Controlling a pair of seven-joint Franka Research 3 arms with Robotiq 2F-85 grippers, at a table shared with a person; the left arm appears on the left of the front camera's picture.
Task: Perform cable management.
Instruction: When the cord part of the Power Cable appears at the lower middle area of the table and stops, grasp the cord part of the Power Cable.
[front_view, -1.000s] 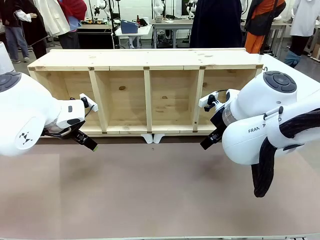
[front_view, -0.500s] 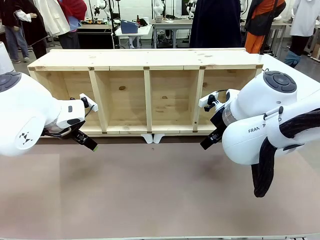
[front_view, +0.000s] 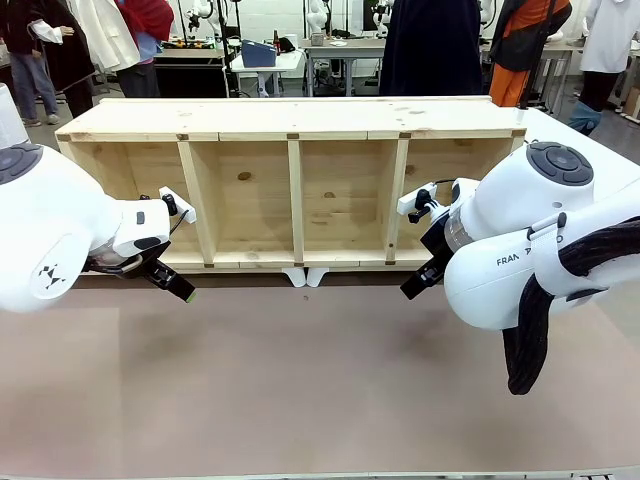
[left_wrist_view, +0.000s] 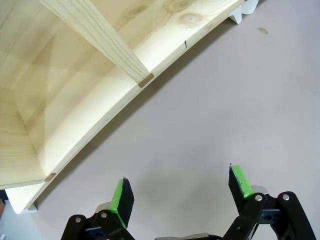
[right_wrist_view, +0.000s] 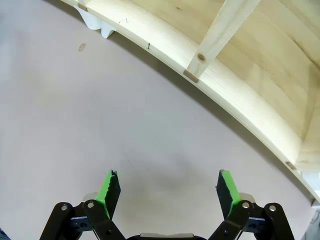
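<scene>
**Standby at the wooden shelf (front_view: 300, 120)**

My left claw (left_wrist_view: 179, 181) is spread wide, green pads (left_wrist_view: 121, 196) well apart with bare bench (front_view: 300, 380) between them and nothing pinched. It hangs just in front of the shelf's lower front edge, near the shelf's left-hand divider. My right claw (right_wrist_view: 168, 179) is equally spread and empty, and sits just in front of the same edge by the right-hand divider.

From the front camera both claws show nearly edge-on, so I read their spread from the wrist cameras. The bulk of my left arm covers the shelf's lower left corner. My right arm hides most of the shelf's right-hand compartment and right end. Each wrist camera cuts the shelf off, giving me one divider and a curved strip of the bottom board.

Two small white feet (front_view: 305, 276) poke out under the shelf's middle. Where the cable lies I cannot tell; the covered parts of the shelf are closed to me.
</scene>
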